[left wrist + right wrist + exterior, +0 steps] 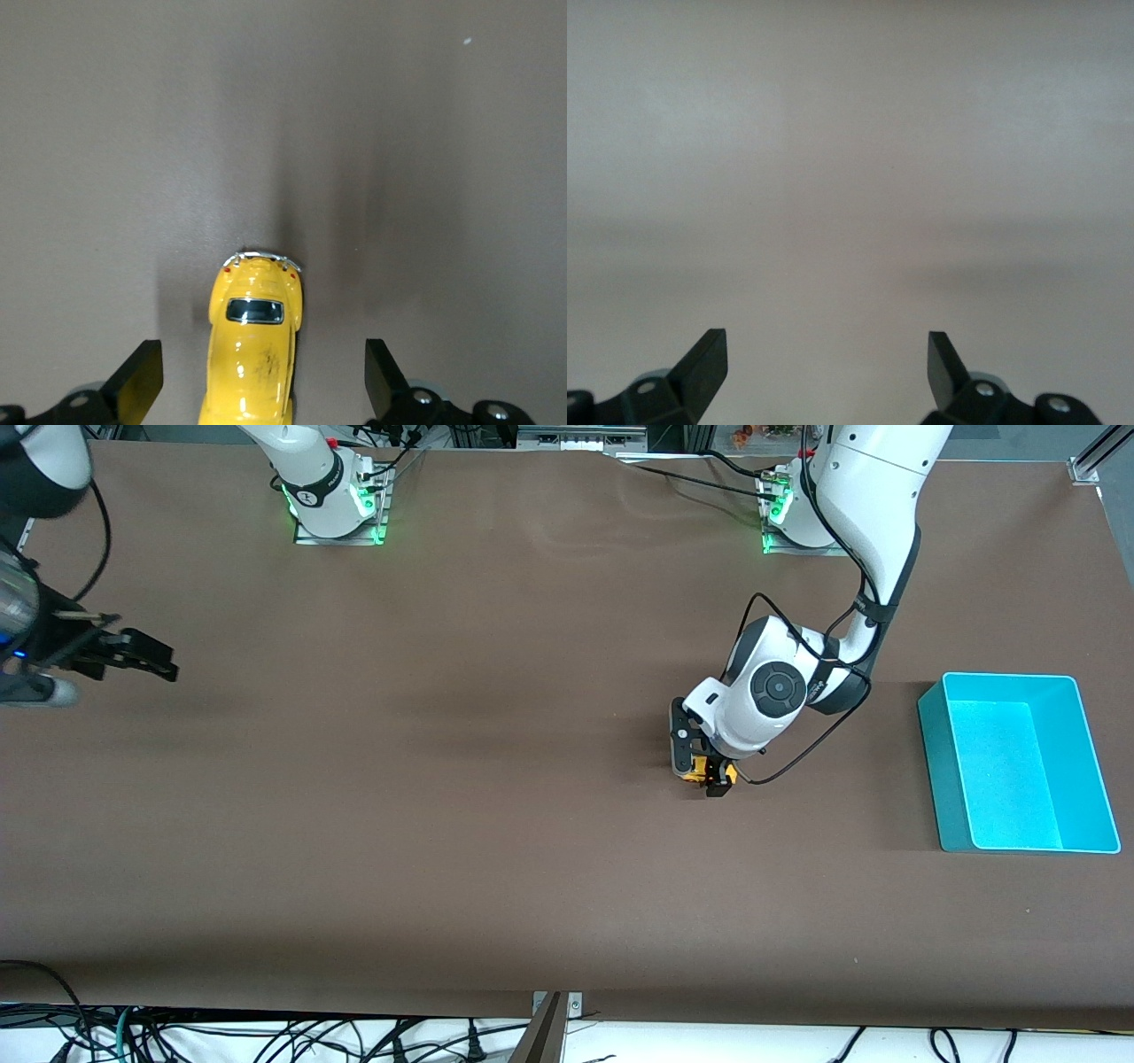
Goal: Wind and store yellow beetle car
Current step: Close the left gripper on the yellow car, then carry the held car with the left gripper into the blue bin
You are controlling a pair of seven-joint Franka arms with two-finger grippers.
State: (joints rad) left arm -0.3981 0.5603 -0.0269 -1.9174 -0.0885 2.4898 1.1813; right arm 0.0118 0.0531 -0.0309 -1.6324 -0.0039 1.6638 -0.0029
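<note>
The yellow beetle car is a tiny rounded toy with a dark window, standing on the brown table. It sits toward the left arm's end, beside the cyan bin. My left gripper is down over the car and open. One of its fingers stands on each side of the car's body, with a gap on both sides. Most of the car is hidden under the left gripper in the front view. My right gripper waits open and empty at the right arm's end of the table.
The cyan bin is an open rectangular box with nothing showing inside, near the table's edge at the left arm's end. Bare brown table shows under the right gripper. Cables hang along the table edge nearest the front camera.
</note>
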